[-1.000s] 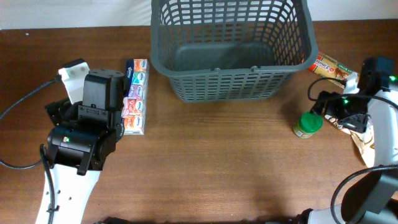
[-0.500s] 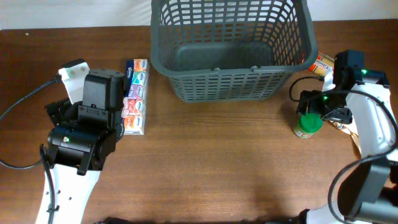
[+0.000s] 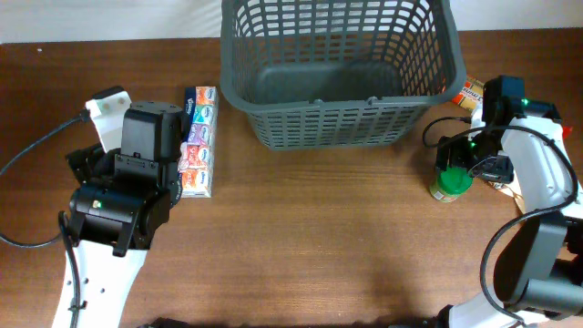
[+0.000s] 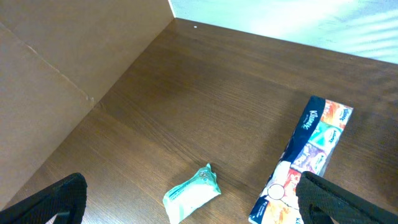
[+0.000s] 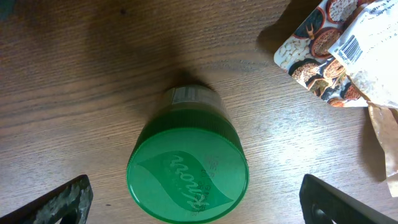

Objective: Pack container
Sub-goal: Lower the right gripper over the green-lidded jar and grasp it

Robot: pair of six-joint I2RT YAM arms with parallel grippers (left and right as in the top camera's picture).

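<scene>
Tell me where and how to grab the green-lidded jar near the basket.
Grip the jar just under its round green lid, coming straight down from above: it stands upright, lid facing up, clear of the snack packet. The right gripper hangs above it, jaws open to either side.

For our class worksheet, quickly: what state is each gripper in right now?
Left gripper: jaws open, holding nothing.
Right gripper: jaws open, holding nothing, poised over the green-lidded jar.

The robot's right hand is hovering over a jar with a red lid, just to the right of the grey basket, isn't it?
Not quite: the lid is green, not red, as the right wrist view shows. The rest holds: the right hand hovers over the jar, just right of the grey basket.
</scene>
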